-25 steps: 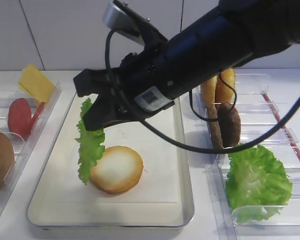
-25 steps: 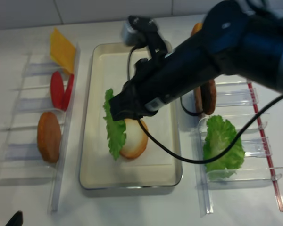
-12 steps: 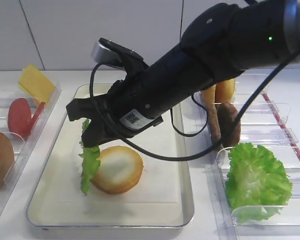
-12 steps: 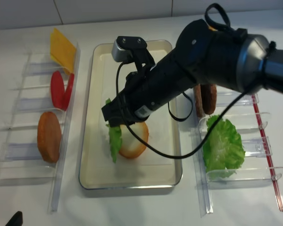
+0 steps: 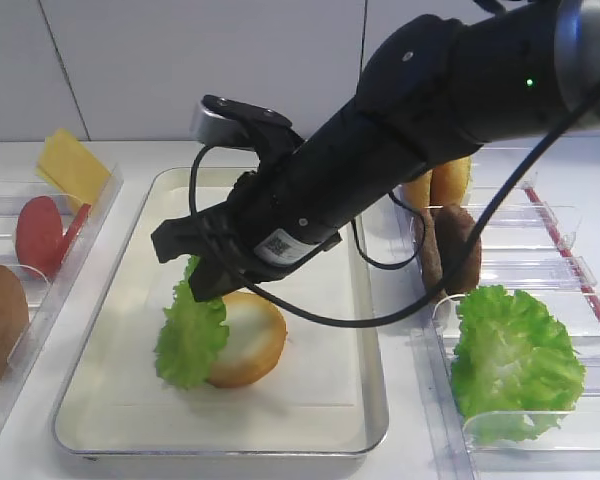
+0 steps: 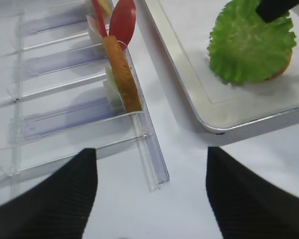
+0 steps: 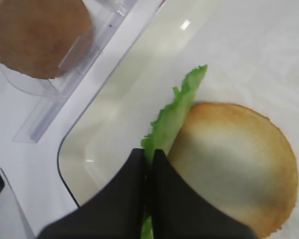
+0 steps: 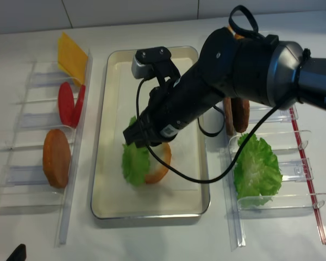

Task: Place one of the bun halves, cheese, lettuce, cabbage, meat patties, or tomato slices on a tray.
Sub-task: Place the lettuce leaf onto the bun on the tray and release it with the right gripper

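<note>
one lettuce (image 5: 191, 335), one bun half (image 5: 246, 338) (touching)

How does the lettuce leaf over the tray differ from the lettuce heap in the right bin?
The leaf is a single piece pinched edge-on in the shut right gripper, draped against the bun half on the tray; the heap lies loose and untouched in its bin. The heap looks bigger and fuller than the leaf. Both are bright green and ruffled.
</note>
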### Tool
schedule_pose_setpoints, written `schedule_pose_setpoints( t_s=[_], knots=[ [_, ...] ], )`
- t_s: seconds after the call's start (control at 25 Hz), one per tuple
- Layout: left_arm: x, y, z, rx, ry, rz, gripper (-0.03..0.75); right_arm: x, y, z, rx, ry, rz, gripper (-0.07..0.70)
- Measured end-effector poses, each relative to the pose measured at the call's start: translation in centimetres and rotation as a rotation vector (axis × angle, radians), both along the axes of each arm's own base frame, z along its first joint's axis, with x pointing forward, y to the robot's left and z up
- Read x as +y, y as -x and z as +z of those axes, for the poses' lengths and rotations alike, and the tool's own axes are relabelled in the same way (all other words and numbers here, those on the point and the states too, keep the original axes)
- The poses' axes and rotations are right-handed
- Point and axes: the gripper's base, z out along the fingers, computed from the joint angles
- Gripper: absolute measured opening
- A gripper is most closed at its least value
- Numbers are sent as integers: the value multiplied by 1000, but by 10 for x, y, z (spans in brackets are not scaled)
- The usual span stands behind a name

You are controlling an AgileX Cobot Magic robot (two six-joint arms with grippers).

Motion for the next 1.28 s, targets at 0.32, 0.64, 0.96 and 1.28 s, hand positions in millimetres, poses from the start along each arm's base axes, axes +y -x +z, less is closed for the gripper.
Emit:
schedule_pose_setpoints(
  t_s=[0.32, 0.64, 0.96, 1.28],
  knots=[
    [0, 0, 0, 0, 0, 0, 473, -9, -2, -8, -12, 132, -19, 55],
    [0, 0, 0, 0, 0, 0, 473, -13, -3, -10, -16, 175, -28, 53],
    [0, 0, 0, 0, 0, 0, 473, -13, -3, -10, -23, 181, -27, 56],
    [0, 0, 0, 0, 0, 0, 473, -14, -2, -11, -19, 194, -13, 308]
  ],
)
